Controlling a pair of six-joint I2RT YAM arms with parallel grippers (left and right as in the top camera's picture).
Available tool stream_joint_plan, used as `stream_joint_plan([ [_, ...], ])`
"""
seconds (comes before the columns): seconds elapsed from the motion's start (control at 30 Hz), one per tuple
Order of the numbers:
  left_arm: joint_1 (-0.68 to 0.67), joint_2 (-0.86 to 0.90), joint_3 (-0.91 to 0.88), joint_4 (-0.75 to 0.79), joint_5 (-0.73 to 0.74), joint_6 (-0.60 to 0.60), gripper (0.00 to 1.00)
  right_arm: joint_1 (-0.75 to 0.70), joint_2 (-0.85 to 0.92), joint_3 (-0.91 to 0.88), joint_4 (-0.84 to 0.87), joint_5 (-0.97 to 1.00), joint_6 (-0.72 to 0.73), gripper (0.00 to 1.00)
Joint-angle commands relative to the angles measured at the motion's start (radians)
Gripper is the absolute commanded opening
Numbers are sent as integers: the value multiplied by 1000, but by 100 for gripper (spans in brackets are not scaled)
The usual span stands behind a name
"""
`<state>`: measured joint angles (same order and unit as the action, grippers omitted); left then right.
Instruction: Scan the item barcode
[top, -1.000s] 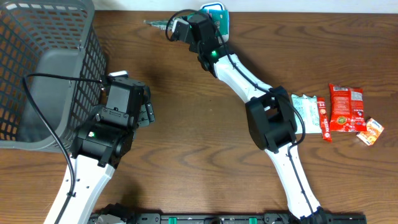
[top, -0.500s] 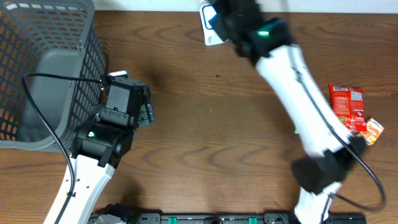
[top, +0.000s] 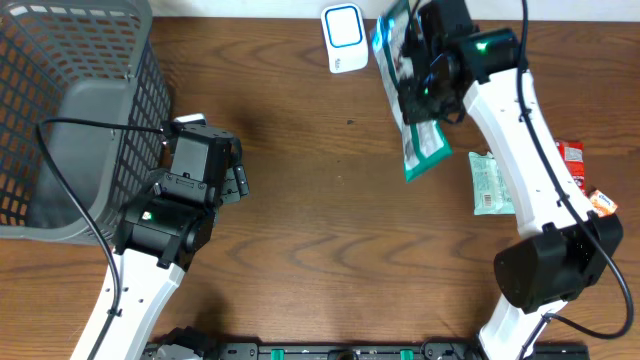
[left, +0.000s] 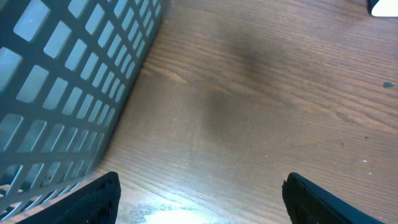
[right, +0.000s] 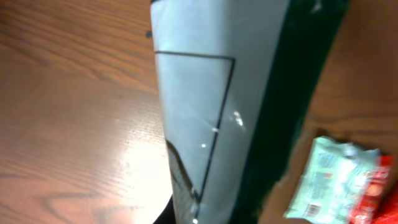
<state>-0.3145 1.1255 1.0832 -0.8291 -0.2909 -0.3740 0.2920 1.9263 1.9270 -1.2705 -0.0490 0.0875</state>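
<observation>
At the right gripper (top: 418, 72): clamped tight on the green-and-white packet (top: 424, 148), seemingly lifted clear of the table (top: 330, 250). Hangs with the long axis running from the far edge towards the near side in the overhead view, slightly slanted, gripped midway along its right edge. Lies just right of the white scanner (top: 343, 38), near it but apart; calls, most likely, for a short carry rightwards and a laying down beside the other packets. Sits far nearer to it than the left gripper (top: 236, 178), spread wide and empty beside the grey basket (top: 60, 120), well apart from the scanner. From overhead: takes in packet, scanner and both arms at once, plus spare packets (top: 490, 185) flat on the table to the right. From the right wrist: shows only the packet's pale face with a black outlined box, no barcode to be made out, perhaps on the other side. From the left wrist: bare wood between parted fingers (left: 93, 199), basket wall at left
</observation>
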Motion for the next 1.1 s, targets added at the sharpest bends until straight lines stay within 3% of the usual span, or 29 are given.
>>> stream_joint_plan([
  [0.0,4,-2,19,-1,-10,-5,85,-5,12,-115,45,-42,77,1],
  [0.27,4,-2,19,-1,-10,-5,85,-27,12,-367,239,-31,94,1],
  [0.6,4,-2,19,-1,-10,-5,84,-119,12,-480,295,134,170,2],
  [0.8,4,-2,19,-1,-10,-5,85,-174,12,-512,296,134,169,24],
  [0.83,4,-2,19,-1,-10,-5,85,-182,12,-515,296,134,169,36],
  [0.9,4,-2,19,-1,-10,-5,85,-203,12,-517,295,134,166,77],
  [1.0,4,-2,19,-1,-10,-5,85,-217,11,-512,307,134,132,99],
  [1.07,4,-2,19,-1,-10,-5,85,-220,11,-499,303,134,108,99],
])
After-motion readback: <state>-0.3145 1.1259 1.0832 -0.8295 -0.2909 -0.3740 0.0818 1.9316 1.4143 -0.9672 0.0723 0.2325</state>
